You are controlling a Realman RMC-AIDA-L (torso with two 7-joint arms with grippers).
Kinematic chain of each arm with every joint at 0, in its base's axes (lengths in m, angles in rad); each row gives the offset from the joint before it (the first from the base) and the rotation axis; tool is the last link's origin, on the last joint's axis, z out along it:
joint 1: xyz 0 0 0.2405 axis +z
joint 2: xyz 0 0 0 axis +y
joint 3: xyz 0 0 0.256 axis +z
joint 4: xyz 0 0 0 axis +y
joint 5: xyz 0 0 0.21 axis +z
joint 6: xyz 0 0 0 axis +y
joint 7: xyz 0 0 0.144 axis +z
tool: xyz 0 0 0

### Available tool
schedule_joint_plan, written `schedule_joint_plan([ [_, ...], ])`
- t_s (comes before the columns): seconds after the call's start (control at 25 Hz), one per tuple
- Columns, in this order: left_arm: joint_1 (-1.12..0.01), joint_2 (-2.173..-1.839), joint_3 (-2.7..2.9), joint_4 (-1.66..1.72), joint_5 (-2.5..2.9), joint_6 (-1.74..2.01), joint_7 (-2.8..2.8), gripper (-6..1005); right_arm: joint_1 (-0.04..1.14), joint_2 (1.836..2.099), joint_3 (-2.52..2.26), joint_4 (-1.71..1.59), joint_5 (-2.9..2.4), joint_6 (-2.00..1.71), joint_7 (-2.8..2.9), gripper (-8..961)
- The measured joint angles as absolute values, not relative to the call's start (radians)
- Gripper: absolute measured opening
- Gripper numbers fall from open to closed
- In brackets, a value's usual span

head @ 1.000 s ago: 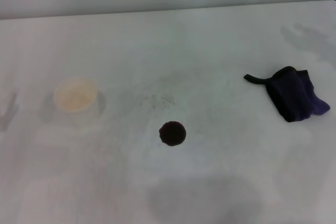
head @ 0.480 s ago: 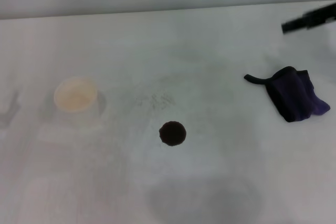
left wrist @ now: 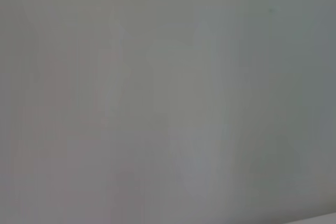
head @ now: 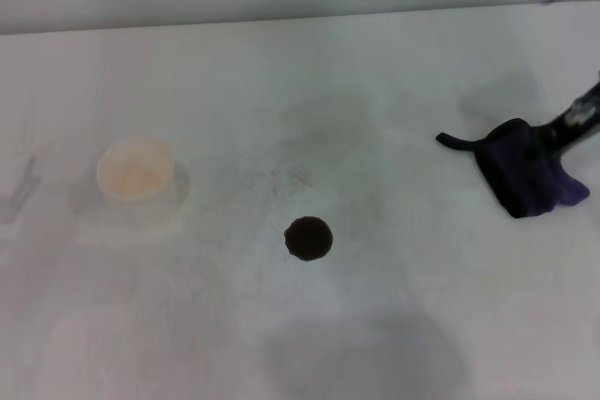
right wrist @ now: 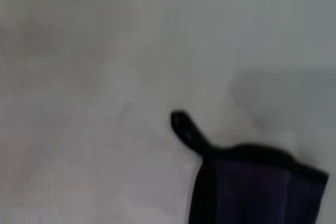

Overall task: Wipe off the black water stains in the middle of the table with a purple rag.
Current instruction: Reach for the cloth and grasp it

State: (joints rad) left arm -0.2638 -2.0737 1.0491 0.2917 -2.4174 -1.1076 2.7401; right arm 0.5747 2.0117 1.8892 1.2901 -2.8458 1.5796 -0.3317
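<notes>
Head view, left to right: a pale paper cup (head: 136,175) stands on the table (head: 281,72), well left of the black water stains (head: 308,238), a single round blot near the middle. A faint grey smudge (head: 277,177) lies just beyond the blot. Far right, the purple rag (head: 525,168) lies bunched, and the right gripper (head: 579,119) is at its far edge; whether its fingers are parted cannot be told
</notes>
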Motion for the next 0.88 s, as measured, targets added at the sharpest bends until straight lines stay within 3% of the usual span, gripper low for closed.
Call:
schedule_joint_plan([
  [0.88, -0.256, -2.079, 1.052, 0.283, -2.419, -1.114, 2.749, 887, 0.622, 2.01, 1.85, 1.067, -2.925, 1.397, -0.293, 514],
])
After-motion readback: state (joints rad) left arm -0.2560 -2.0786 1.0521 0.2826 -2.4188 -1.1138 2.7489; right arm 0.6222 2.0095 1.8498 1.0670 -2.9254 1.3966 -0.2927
